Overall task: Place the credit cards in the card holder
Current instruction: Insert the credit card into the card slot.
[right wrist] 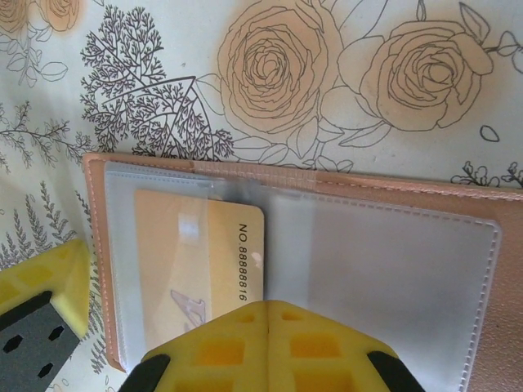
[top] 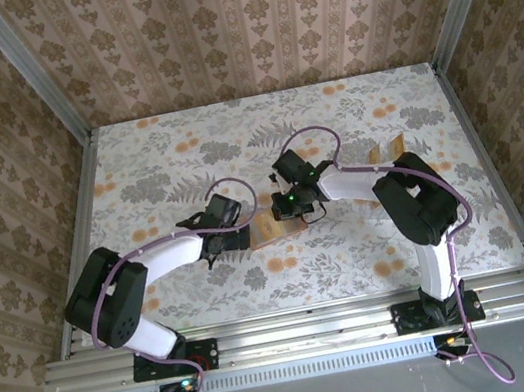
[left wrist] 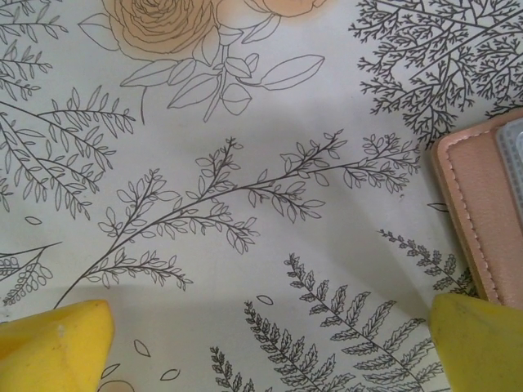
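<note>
The card holder (right wrist: 384,269) lies open on the flowered tablecloth, pinkish-brown leather with clear sleeves; it also shows in the top view (top: 274,232). One tan credit card (right wrist: 192,261) sits part way in the left sleeve, its right edge sticking out. My right gripper (right wrist: 268,309) is shut, with its yellow tips together over the card's lower right corner and nothing visibly between them. My left gripper (left wrist: 270,351) is open over bare cloth, its right finger (left wrist: 478,339) beside the holder's corner (left wrist: 482,204). More tan credit cards (top: 393,146) stand by the right arm.
In the top view the two grippers (top: 240,234) (top: 295,210) meet at the holder mid-table. Metal rails (top: 306,332) run along the near edge, and patterned walls close in the other three sides. My left finger (right wrist: 45,282) sits at the holder's left edge.
</note>
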